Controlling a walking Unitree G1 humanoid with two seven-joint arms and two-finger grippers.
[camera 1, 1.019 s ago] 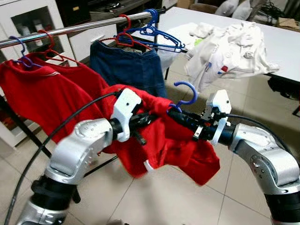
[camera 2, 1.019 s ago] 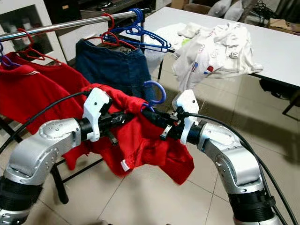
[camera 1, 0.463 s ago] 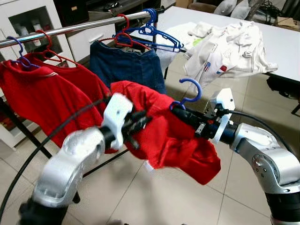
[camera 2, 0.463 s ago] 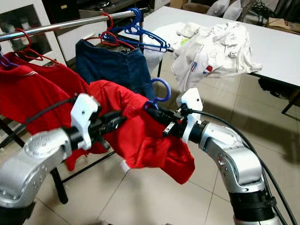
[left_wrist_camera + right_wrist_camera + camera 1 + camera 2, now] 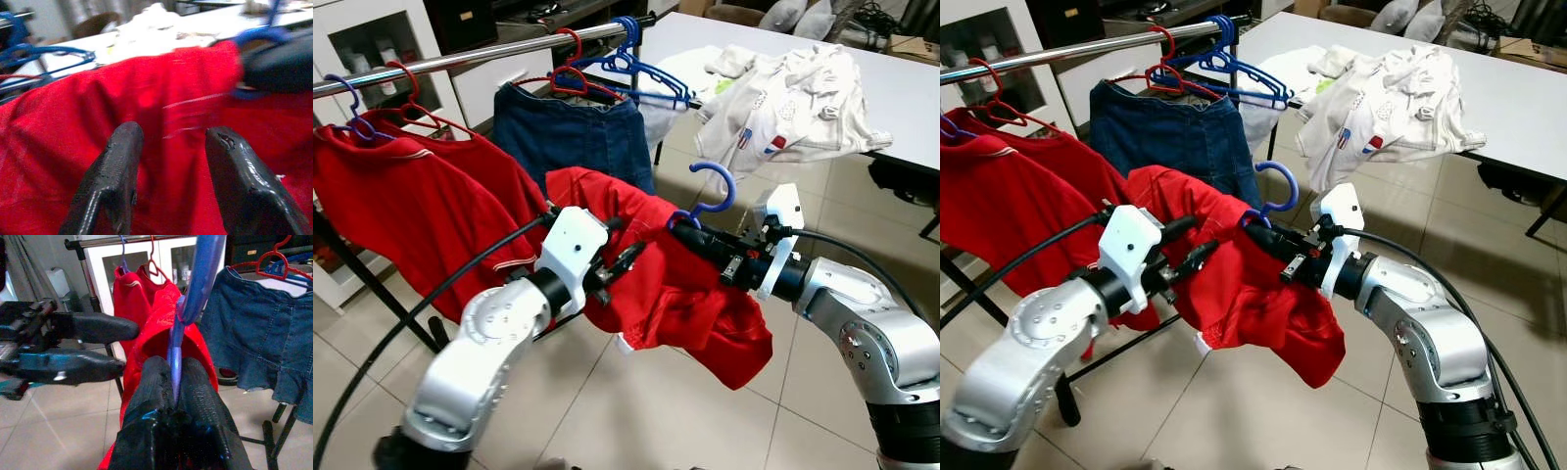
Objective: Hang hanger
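The right gripper (image 5: 174, 382) is clamped on the stem of the blue hanger (image 5: 710, 191), whose hook stands up just beside the red shirt (image 5: 675, 284) draped over it, in the open air in front of the clothes rail (image 5: 470, 57) and below it. The left gripper (image 5: 171, 142) has its fingers (image 5: 122, 161) apart, right against the shirt's cloth near its upper fold; the wrist view is blurred, so whether the fingers touch the cloth is hard to tell. On the rail, a stretch of bare bar lies between the red hanger (image 5: 411, 98) carrying another red shirt (image 5: 401, 206) and the cluster of red and blue hangers (image 5: 626, 69) over the denim skirt (image 5: 578, 137). The far left shirt is cut off by the frame edge. To the robot's right, a white counter (image 5: 901, 88) carries a heap of white garments (image 5: 793, 98) that hangs over its near edge. Tiled floor (image 5: 646, 411) lies beneath the held shirt, whose lower hem droops below the right arm and hides the hanger's shoulders.
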